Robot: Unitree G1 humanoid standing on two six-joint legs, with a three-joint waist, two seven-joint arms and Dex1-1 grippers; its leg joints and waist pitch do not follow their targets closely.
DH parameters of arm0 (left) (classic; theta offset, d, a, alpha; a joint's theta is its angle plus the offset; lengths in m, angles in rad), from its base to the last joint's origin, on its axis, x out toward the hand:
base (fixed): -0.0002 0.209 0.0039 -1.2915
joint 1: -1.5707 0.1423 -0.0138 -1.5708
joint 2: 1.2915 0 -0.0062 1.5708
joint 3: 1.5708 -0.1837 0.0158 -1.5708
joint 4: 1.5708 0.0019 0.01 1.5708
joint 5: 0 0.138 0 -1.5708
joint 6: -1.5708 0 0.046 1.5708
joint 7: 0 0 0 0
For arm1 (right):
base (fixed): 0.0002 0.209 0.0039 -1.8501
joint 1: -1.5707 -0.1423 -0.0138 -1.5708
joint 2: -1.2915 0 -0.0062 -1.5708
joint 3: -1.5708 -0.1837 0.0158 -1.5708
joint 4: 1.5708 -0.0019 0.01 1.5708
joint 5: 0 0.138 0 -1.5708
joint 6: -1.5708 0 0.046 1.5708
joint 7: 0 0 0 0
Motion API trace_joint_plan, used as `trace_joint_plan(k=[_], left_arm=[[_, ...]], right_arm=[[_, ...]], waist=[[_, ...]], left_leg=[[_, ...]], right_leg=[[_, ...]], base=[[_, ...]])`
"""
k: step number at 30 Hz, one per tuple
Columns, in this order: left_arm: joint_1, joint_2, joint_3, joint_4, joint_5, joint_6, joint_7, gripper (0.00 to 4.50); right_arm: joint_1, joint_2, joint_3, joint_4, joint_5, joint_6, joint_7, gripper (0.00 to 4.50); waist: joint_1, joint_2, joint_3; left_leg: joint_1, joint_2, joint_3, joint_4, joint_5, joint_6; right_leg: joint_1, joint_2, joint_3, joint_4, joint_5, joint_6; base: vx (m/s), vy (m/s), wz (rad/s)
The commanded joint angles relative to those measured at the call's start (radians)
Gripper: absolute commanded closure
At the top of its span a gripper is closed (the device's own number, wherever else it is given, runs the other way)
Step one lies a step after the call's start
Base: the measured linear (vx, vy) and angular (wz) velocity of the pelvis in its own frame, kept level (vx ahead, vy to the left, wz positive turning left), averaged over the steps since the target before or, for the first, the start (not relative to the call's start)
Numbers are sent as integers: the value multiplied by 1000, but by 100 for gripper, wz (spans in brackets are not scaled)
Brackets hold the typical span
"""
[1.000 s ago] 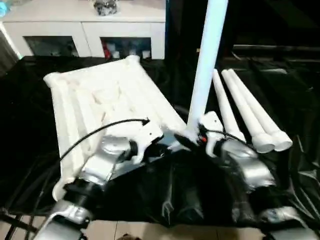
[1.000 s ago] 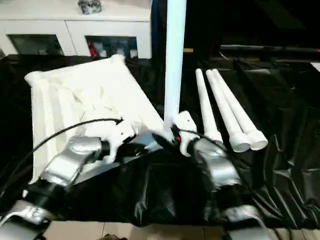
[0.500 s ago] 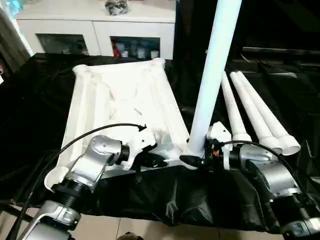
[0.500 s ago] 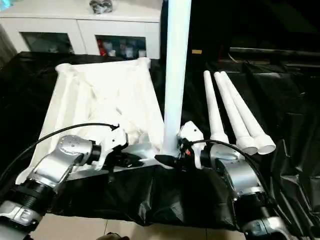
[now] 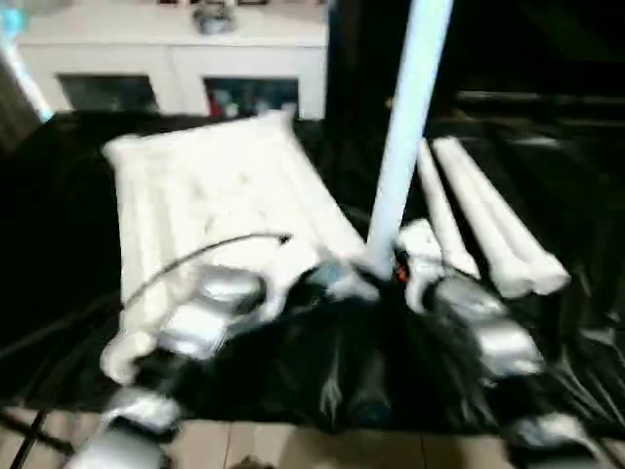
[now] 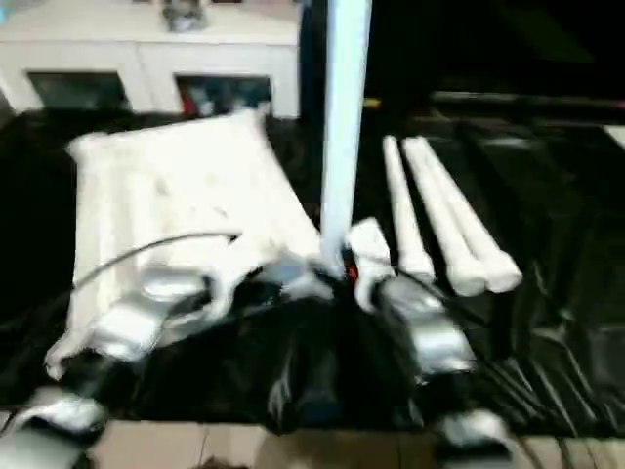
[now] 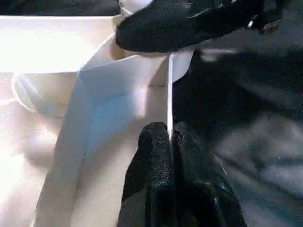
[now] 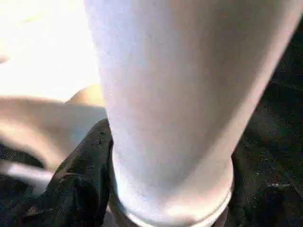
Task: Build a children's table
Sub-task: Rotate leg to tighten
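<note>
1. One leg (image 5: 405, 127) stands upright at centre frame, its foot at the near right corner of the upturned table top (image 5: 210, 191); our right gripper (image 8: 102, 189) clasps its base, we judge to seat it in the socket.
2. Our left gripper (image 7: 169, 156), fingers pressed together, pinches the top's thin rim, likely steadying it.
3. Three spare legs (image 5: 488, 220) lie at right on the black cloth (image 5: 547, 322), ready for later.

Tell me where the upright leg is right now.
In the head views the upright leg stands at the tabletop's near right corner, just left of three spare legs lying on the black cloth, with the right gripper at its base.
</note>
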Motion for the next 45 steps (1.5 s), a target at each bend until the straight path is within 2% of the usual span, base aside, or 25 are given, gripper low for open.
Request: trace_joint_plan(k=[1, 4, 7, 8, 9, 13, 20, 21, 23, 26, 29, 32, 36, 43, 45], left_arm=[[-29, -81, -10, -14, -23, 6, 72, 450], [-24, -116, -18, -22, -16, 4, 93, 450], [-19, -113, -26, -20, -10, -15, 80, 450], [-17, -110, -28, -21, -11, -21, 74, 450], [-12, -101, -31, -27, -16, -29, 55, 450], [8, -56, -43, -55, -36, -56, -18, 450], [30, 14, -50, -86, -64, -75, -140, 450], [32, 26, -53, -90, -68, -78, -162, 450], [35, 47, -58, -96, -79, -84, -207, 450], [37, 69, -64, -101, -85, -91, -249, 450], [38, 95, -71, -103, -93, -94, -300, 450], [35, 111, -76, -101, -100, -96, -331, 450], [34, 124, -76, -97, -105, -99, -359, 450], [39, 109, -58, -92, -102, -100, -327, 450], [32, 72, -31, -71, -95, -115, -248, 450]], right_arm=[[-7, 56, 45, 71, -51, -1, -108, 176], [-27, 99, 33, 116, -71, -23, -196, 176], [-38, 110, 31, 128, -64, -56, -167, 176], [-41, 111, 30, 131, -58, -63, -157, 120], [-41, 107, 29, 120, -41, -59, -124, 106], [-35, 67, 60, 88, -26, -67, -15, 70], [9, -42, 133, -17, 1, -67, 257, 70], [15, -60, 141, -34, 7, -64, 294, 70], [26, -94, 152, -69, 25, -48, 375, 70], [35, -126, 164, -100, 41, -29, 447, 70], [49, -169, 192, -148, 68, 6, 544, 70], [58, -188, 205, -177, 84, 32, 594, 103], [71, -202, 220, -204, 81, 60, 634, 136], [81, -159, 203, -188, 68, 54, 562, 173], [73, -116, 184, -137, 26, 30, 448, 175]], waist=[[-7, -13, -48], [-13, -13, -51], [-12, -13, -53], [-12, -13, -54], [-11, -14, -54], [-6, -13, -57], [-2, -12, -61], [-2, -13, -60], [2, -15, -60], [7, -14, -59], [12, -13, -56], [19, -13, -56], [24, -13, -58], [23, -14, -57], [19, -14, -55]], left_leg=[[34, 92, -62, -83, -404, -38], [27, 91, -61, -84, -382, -28], [22, 90, -57, -83, -353, -2], [21, 91, -55, -82, -339, 6], [19, 91, -55, -82, -322, 15], [16, 93, -53, -80, -286, 36], [15, 97, -48, -76, -236, 65], [14, 97, -47, -76, -221, 75], [14, 97, -47, -74, -216, 82], [16, 99, -47, -75, -230, 80], [20, 100, -47, -78, -259, 57], [25, 102, -46, -78, -258, 52], [23, 102, -46, -78, -245, 47], [20, 100, -48, -78, -243, 43], [21, 100, -49, -80, -262, 31]], right_leg=[[8, -103, 59, -106, -508, -151], [12, -103, 59, -103, -465, -157], [16, -102, 61, -99, -419, -164], [17, -102, 62, -97, -397, -170], [19, -101, 61, -94, -376, -177], [26, -100, 60, -87, -319, -195], [30, -97, 60, -75, -237, -222], [30, -97, 60, -72, -208, -234], [33, -97, 59, -70, -205, -236], [31, -97, 59, -73, -233, -235], [28, -97, 60, -76, -281, -229], [24, -97, 62, -77, -279, -226], [27, -99, 61, -73, -263, -232], [27, -100, 61, -74, -269, -230], [24, -101, 61, -77, -296, -227]], base=[[0, 0, 0], [0, 0, 0], [0, 0, 0], [0, 0, 0], [0, 0, 0], [0, 0, 0], [0, 0, 0], [0, 0, 0], [0, 0, 0], [0, 0, 0], [0, 0, 0], [0, 0, 0], [0, 0, 0], [0, 0, 0], [0, 0, 0]])
